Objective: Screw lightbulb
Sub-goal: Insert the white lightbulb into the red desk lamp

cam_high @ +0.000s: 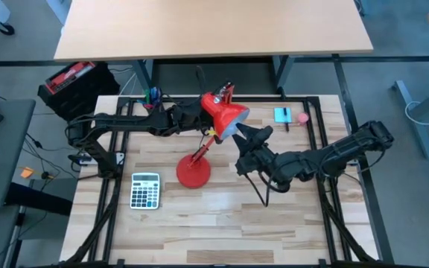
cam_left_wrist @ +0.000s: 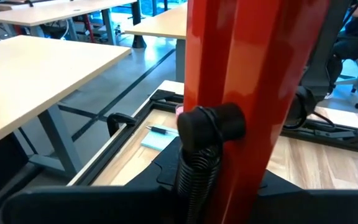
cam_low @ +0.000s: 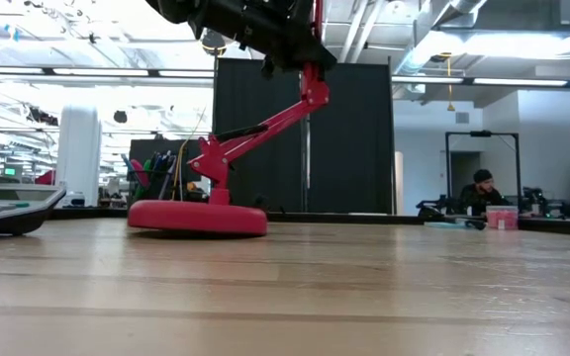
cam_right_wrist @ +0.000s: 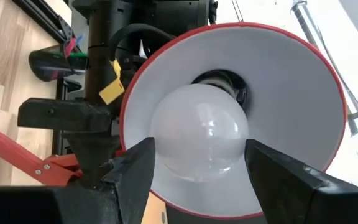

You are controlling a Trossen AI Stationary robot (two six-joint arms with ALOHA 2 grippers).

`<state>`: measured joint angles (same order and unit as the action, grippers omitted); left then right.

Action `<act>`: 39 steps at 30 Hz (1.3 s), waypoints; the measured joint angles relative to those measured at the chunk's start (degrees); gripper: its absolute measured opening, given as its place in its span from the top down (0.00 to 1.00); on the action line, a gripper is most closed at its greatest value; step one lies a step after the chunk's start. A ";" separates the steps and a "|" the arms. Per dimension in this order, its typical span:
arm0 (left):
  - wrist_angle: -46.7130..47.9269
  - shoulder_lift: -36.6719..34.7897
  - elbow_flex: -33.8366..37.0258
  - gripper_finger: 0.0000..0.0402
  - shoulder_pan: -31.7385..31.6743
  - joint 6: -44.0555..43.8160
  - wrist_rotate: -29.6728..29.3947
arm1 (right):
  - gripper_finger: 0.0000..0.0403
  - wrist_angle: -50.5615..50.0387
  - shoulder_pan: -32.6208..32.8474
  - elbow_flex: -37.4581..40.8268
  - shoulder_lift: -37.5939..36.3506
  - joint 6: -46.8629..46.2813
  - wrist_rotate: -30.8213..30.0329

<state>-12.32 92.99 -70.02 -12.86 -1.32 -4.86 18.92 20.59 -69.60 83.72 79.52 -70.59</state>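
Screwing step underway: I have right gripper (cam_right_wrist: 197,165) closed around bulb (cam_right_wrist: 197,134) inside shade (cam_right_wrist: 303,93), frame centre; seating unclear. Left gripper (cam_high: 196,119) clamps lamp. Next: twist.

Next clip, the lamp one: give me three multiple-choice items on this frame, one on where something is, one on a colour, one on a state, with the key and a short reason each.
1. Where is the lightbulb?
A. on the table by the calculator
B. inside the lamp shade, at its socket
C. on the far desk

2. What colour is the lamp base?
A. red
B. black
C. white

3. How does the right gripper stand?
A. shut on empty air
B. wide open, far from the lamp
C. fingers on either side of the bulb, holding it

Key: 1 B, the right wrist view shows the bulb within the white inside of the shade. 2 A, the round base is red in the high and low views. 3 C, both fingers flank the bulb. The left gripper holds the lamp arm.
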 joint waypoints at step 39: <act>0.90 -0.13 -0.17 0.85 0.11 1.02 0.11 | 0.12 0.83 -2.16 0.02 -0.04 3.49 1.42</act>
<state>-11.42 92.86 -70.19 -12.75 -0.30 -4.76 19.75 18.43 -69.58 83.68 83.01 -69.17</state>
